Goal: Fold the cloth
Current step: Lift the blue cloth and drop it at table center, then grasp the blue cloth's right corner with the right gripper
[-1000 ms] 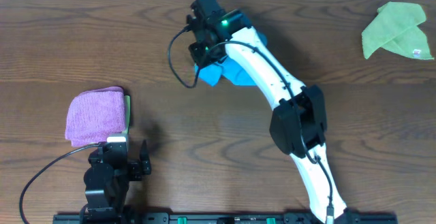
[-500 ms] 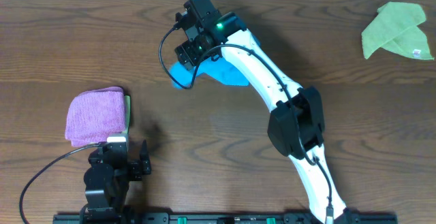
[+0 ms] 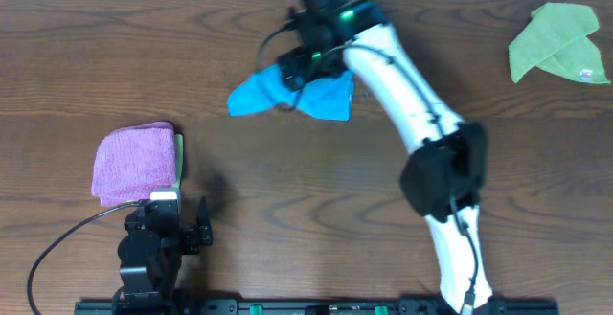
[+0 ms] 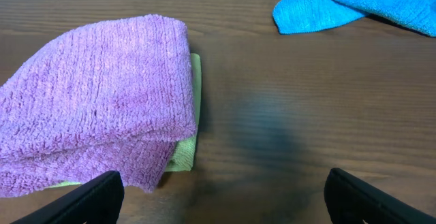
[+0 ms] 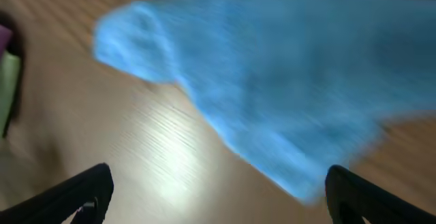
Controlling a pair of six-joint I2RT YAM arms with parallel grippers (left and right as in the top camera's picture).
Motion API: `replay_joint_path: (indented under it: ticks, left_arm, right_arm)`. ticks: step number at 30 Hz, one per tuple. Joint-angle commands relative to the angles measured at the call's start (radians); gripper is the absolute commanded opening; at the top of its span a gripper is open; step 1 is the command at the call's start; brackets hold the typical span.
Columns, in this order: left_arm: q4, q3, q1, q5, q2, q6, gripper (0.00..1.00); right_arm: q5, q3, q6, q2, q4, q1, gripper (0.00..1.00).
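The sky-blue cloth (image 3: pixel 330 97) lies loosely crumpled on the far middle of the table, one corner pointing left. In the right wrist view the cloth (image 5: pixel 272 74) is a blurred blue mass across the upper frame. My right gripper (image 3: pixel 293 70) hovers over its upper left part, open; in its own view the right gripper (image 5: pixel 218 203) holds nothing, and wood shows between the fingers. My left gripper (image 3: pixel 182 212) rests at the near left, open and empty, far from the cloth. In the left wrist view, the left gripper (image 4: pixel 225 203) faces the cloth (image 4: pixel 354 3) at top right.
A folded pink-purple cloth (image 3: pixel 134 162) sits just ahead of the left gripper on a lime-green one (image 4: pixel 187 139). Another lime-green cloth (image 3: pixel 558 42) lies at the far right corner. The right arm (image 3: pixel 421 123) slants across the middle right of the table.
The right gripper has opened and let go of the blue cloth, then swung up and right. The cloth dropped and spread out, its corner reaching further left. The left arm stayed still.
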Motion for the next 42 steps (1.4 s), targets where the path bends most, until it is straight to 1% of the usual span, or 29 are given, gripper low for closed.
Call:
replay_joint_path:
  ticks: [1,5,13,14,19,22,24,28,29,31,33,38,42]
  left_arm:
    - [0.002,-0.007,-0.003,-0.007,-0.006,-0.011,0.95]
    - [0.002,-0.007,-0.003,-0.007,-0.006,-0.011,0.95]
    - [0.002,-0.007,-0.003,-0.007,-0.006,-0.011,0.95]
    - [0.002,-0.007,-0.003,-0.007,-0.006,-0.011,0.95]
    - [0.002,-0.007,-0.003,-0.007,-0.006,-0.011,0.95]
    - [0.002,-0.007,-0.003,-0.007,-0.006,-0.011,0.95]
    - [0.002,-0.007,-0.003,-0.007,-0.006,-0.011,0.95]
    - [0.002,-0.007,-0.003,-0.007,-0.006,-0.011,0.95]
    - [0.002,-0.007,-0.003,-0.007,-0.006,-0.011,0.95]
    - [0.002,-0.007,-0.003,-0.007,-0.006,-0.011,0.95]
    - [0.002,-0.007,-0.003,-0.007,-0.006,-0.011,0.95]
    - [0.002,-0.007,-0.003,-0.007,-0.006,-0.011,0.95]
    - [0.002,-0.007,-0.003,-0.007,-0.006,-0.011,0.95]
  right_arm:
    - [-0.02,0.006,-0.022,-0.036,-0.058,-0.095,0.99]
    - [-0.051,0.006,-0.097,-0.036,-0.117,-0.183,0.99]
    - [-0.126,-0.009,-0.172,-0.036,-0.172,-0.295,0.99]
    - [-0.16,-0.021,-0.191,-0.036,-0.178,-0.314,0.99]
    - [-0.183,-0.137,-0.216,-0.082,-0.149,-0.365,0.99]
    - [-0.148,-0.293,-0.233,-0.18,-0.082,-0.375,0.98]
    - [-0.108,-0.428,-0.233,-0.265,-0.026,-0.376,0.98]
    - [-0.035,-0.771,-0.209,-0.478,0.154,-0.376,0.99]
    - [-0.027,-0.886,-0.194,-0.546,0.235,-0.376,0.99]
    - [-0.026,-1.01,-0.161,-0.609,0.33,-0.376,0.99]
    - [-0.026,-1.12,-0.114,-0.636,0.428,-0.376,0.99]
    - [-0.076,-1.221,-0.055,-0.612,0.586,-0.373,0.99]
    - [-0.097,-1.23,-0.029,-0.588,0.703,-0.361,0.99]
